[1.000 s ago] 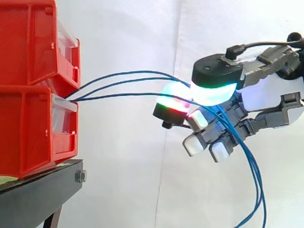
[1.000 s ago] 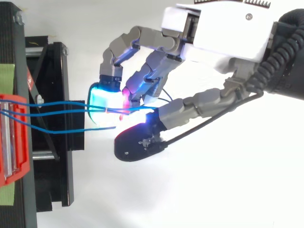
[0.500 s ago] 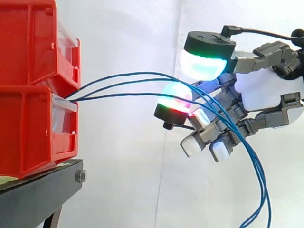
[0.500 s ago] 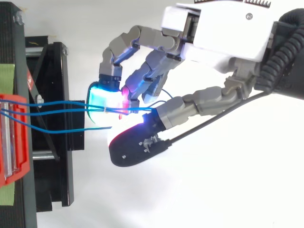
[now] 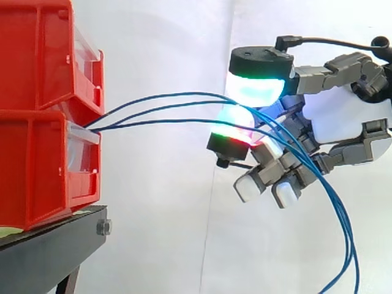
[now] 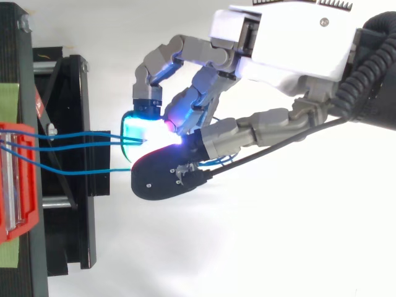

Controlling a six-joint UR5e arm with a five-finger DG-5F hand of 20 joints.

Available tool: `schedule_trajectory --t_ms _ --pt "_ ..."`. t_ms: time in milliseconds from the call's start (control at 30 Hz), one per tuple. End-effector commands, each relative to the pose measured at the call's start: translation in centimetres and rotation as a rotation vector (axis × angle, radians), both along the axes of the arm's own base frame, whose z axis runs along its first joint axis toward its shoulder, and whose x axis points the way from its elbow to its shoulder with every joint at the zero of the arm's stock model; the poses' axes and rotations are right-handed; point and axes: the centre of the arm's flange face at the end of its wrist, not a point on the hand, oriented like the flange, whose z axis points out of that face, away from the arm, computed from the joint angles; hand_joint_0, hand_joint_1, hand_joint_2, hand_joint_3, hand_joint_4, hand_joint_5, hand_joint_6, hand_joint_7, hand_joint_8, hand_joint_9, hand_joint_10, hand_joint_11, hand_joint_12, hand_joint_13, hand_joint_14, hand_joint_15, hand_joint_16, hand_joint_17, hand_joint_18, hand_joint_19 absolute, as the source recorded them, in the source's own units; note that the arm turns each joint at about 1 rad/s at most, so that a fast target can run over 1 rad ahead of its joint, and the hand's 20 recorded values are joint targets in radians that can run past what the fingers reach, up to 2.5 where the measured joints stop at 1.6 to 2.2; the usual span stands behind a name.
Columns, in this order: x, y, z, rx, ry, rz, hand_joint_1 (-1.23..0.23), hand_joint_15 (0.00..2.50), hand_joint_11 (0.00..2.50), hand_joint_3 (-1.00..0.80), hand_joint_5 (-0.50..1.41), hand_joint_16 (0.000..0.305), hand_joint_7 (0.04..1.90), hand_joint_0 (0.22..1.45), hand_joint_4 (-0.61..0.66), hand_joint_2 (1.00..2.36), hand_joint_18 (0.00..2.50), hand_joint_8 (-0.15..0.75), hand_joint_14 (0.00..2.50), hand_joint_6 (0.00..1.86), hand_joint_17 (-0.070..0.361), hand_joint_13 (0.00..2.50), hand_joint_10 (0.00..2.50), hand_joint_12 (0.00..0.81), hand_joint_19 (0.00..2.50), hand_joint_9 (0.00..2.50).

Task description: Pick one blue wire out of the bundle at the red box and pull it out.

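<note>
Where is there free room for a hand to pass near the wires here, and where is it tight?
Free: the gap under the blue wires, between the red bins and the hand; also the space above the wires. Crowded: where the wires leave the bins, and at the hand, where they cross it and hang down.

Between red bins (image 5: 43, 116) and robot hand (image 5: 349, 119), blue wires (image 5: 159, 108) cross the gap; below is open.

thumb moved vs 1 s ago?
Yes. In side view the thumb of the hand rose and swung left toward the red bins, above the blue wires.
</note>
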Motion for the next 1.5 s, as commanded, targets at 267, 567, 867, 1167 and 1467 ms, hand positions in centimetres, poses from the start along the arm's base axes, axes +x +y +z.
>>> schedule_trajectory --t_ms 267,567,867,1167,1467 --pt "0.0 0.0 0.01 0.002 -0.001 0.0 -0.56 0.48 0.72 -0.36 -0.14 0.054 0.99 0.56 0.3 1.01 0.89 0.407 0.01 0.86 0.121 0.86 0.01 0.432 0.63 1.1" --pt "0.0 0.0 0.01 0.002 -0.001 0.0 -0.59 0.47 0.72 -0.3 -0.14 0.056 1.01 0.57 0.29 1.01 0.92 0.422 0.01 0.85 0.127 0.87 0.01 0.444 0.63 1.11" --pt "0.0 0.0 0.01 0.002 -0.001 0.0 -0.72 0.47 0.74 -0.26 -0.14 0.059 1.0 0.58 0.34 1.01 0.95 0.442 0.01 0.87 0.132 0.9 0.01 0.459 0.59 1.1" --pt "-0.03 -0.1 0.11 0.002 -0.002 0.0 -0.81 0.47 0.77 -0.26 -0.15 0.056 0.99 0.6 0.33 1.01 0.94 0.431 0.01 0.88 0.126 0.88 0.01 0.448 0.59 1.07" --pt "-0.05 -0.1 0.1 0.002 0.0 0.0 -0.68 0.48 0.75 -0.48 -0.15 0.056 0.99 0.51 0.41 1.0 0.92 0.433 0.01 0.85 0.126 0.88 0.01 0.445 0.62 1.09"
